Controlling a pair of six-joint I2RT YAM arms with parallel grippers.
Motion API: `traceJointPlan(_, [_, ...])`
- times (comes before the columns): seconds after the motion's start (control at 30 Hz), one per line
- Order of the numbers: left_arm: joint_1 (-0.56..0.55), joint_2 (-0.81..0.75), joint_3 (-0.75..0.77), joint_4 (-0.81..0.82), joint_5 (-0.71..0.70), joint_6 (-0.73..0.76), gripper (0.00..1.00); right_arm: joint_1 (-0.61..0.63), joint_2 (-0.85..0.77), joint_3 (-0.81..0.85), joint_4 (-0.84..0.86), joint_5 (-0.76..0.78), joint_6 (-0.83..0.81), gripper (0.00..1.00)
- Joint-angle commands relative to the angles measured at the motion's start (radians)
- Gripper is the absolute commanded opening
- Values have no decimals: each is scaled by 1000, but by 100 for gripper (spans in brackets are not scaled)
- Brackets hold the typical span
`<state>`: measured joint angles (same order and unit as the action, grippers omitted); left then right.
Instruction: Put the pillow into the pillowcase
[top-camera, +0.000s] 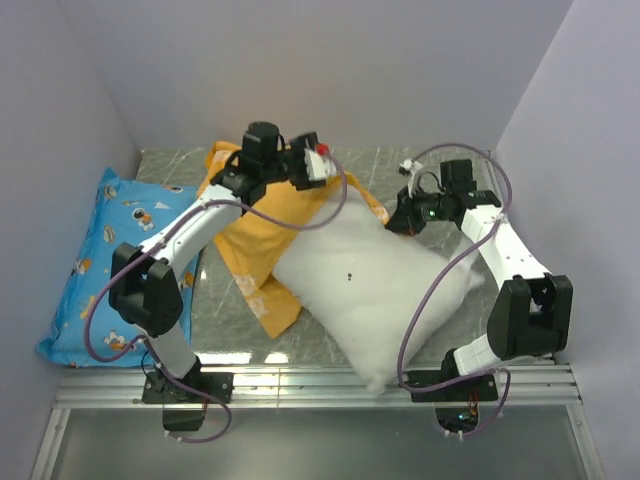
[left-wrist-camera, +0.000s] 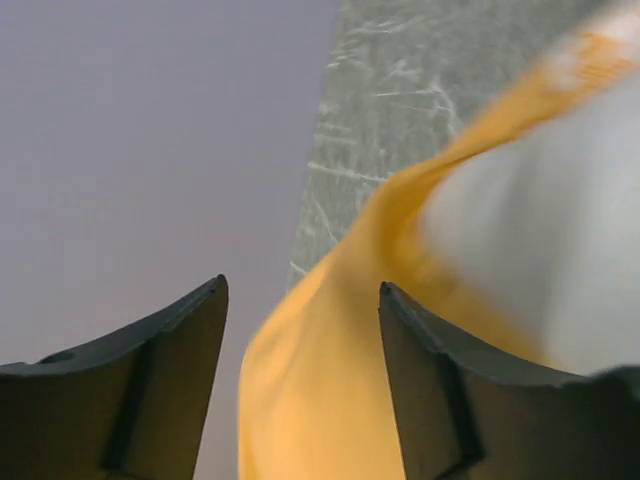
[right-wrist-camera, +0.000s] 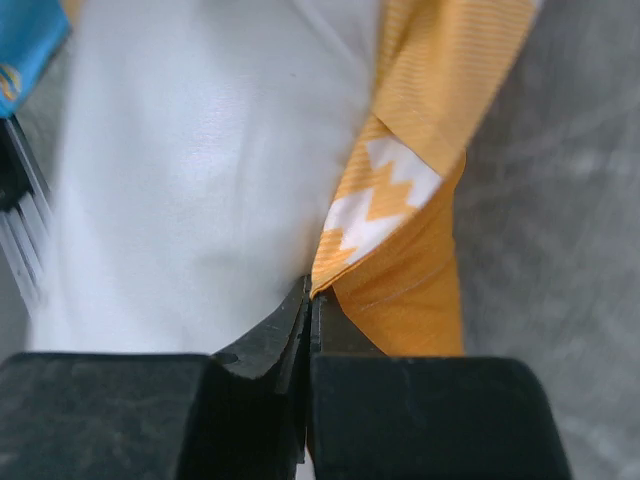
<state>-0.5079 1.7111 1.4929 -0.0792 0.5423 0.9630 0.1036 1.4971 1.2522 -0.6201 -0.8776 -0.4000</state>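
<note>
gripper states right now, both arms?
Left gripper: open, pillowcase fabric loose between its jaws.
Right gripper: shut on the pillowcase edge.

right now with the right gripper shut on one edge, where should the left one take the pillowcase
Take the raised orange edge of the pillowcase standing between the open fingers of the left gripper, coming from above on the side away from the pillow. The right gripper is shut on an edge across the pillow, so this would likely spread the mouth.
</note>
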Motion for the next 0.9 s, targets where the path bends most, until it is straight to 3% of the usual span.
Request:
traceJointPlan(0.0, [40,-99,159,-222,-128,-410,70,-16,-73,-115,-50,29,-20,0])
traceJointPlan(0.1, [19,-200,31,-296,-195,-562,70,-18,-78,-163,-7,31,1,0])
traceJointPlan(0.2, [-33,-228,-78,-278,-281,-570,71,-18,-51,-171,0,-7,23,0])
traceJointPlan(0.27, [-52,-173,-47,-275,-306,-570,70,-19,-31,-165,-9,-21,26,0])
traceJointPlan(0.43, [-115,27,228,-369,-390,-514,70,-18,-41,-152,-23,-46,49,0])
traceJointPlan(0.73, [-216,199,317,-383,-464,-389,71,-19,-58,-143,-43,-72,61,0])
traceJointPlan(0.83, [-225,223,308,-352,-537,-371,62,-19,-64,-143,-49,-72,56,0])
traceJointPlan(0.87, [-225,223,310,-335,-539,-375,51,-18,-66,-145,-46,-70,58,0])
